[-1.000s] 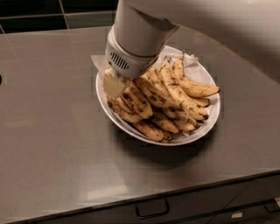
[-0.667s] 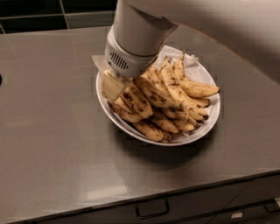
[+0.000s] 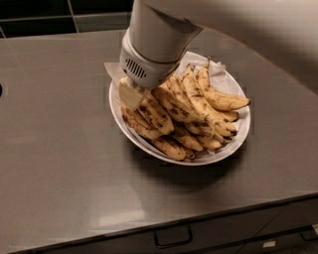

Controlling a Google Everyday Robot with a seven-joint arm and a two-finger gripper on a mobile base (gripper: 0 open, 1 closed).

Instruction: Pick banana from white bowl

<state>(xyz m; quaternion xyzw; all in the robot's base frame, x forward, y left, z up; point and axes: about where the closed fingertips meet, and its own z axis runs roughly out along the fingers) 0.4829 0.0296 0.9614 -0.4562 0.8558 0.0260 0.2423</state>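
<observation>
We see a grey metal counter (image 3: pixel 59 163) that fills most of the view. A dark tiled wall (image 3: pixel 49 12) runs along its far edge, and a drawer front with a handle (image 3: pixel 173 238) sits below its near edge. The white bowl (image 3: pixel 237 141) stands on the counter right of centre. It is wide, shallow and lined with crinkled white paper (image 3: pixel 113 72), which pokes out over the rim on the far left.

A heap of spotted bananas (image 3: pixel 223 101) fills the bowl, most of them pointing from far left to near right. The banana (image 3: pixel 179 108), large, curved and heavily speckled, lies on top of the heap near the middle. Its left end runs in under the robot.

The pale arm (image 3: pixel 164 30) comes in from the upper right and ends in a round vented wrist over the left part of the bowl. The gripper (image 3: pixel 131 95) hangs just below that wrist, down among the left ends of the fruit and touching or almost touching the heap. The wrist hides most of it, so we cannot tell whether it is spread, closed or clamped on anything.
</observation>
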